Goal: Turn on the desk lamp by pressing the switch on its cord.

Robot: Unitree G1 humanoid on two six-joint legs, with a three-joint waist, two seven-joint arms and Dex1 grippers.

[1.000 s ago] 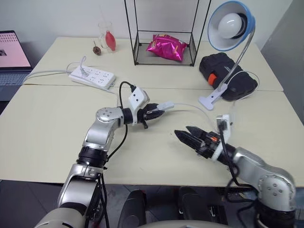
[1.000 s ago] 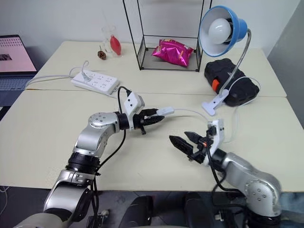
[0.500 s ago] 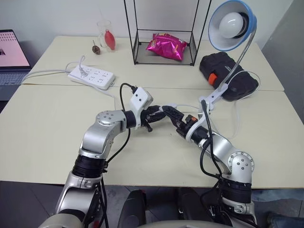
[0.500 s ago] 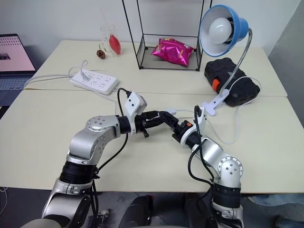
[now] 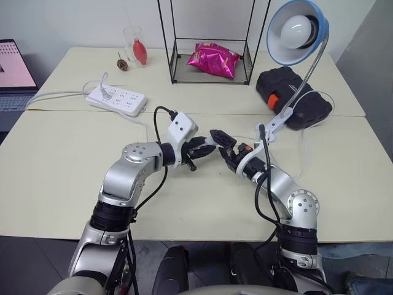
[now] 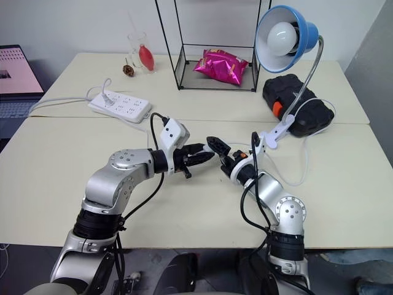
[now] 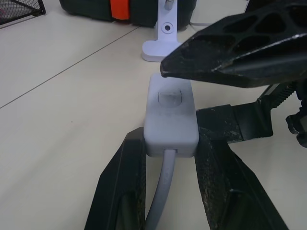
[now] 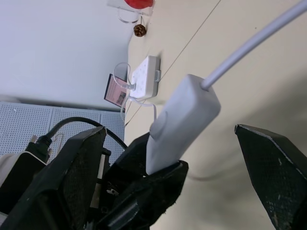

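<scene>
1. My left pincer (image 7: 170, 158) is clamped on the switch (image 7: 171, 115), a black finger pressed to each long side of the white oblong, at the centre of the left eye frame and lifted off the worktop (image 5: 55, 178).
2. The switch's round button faces up in the left wrist view, and one finger (image 7: 240, 48) of my other arm hangs just above it; I cannot tell if it touches.
3. My right pincer (image 8: 177, 158) stands wide apart, its two fingers either side of the switch with air between them and its body.
4. The cord (image 7: 160, 196) leaves the switch's near end between my left fingers; from the far end it runs toward the right of the frame, looping on the worktop near the clip base.
5. The desk lamp (image 5: 298, 31) sits at upper right, blue shade and white bulb high, gooseneck curving down to the white clip base beside a black case (image 5: 295, 98) with an orange patch.
6. Edges: the seam between the two worktop slabs runs across the frame just behind my pincers; the near edge lies below my forearms.
7. Open room: bare worktop spreads to the lower left and lower right of the pincers.
8. Well apart at upper left lie a white power strip (image 5: 118, 99), a glass (image 5: 136, 44) holding something red, and, at upper centre, a wire rack (image 5: 212, 43) around a pink bag (image 5: 215, 59).
</scene>
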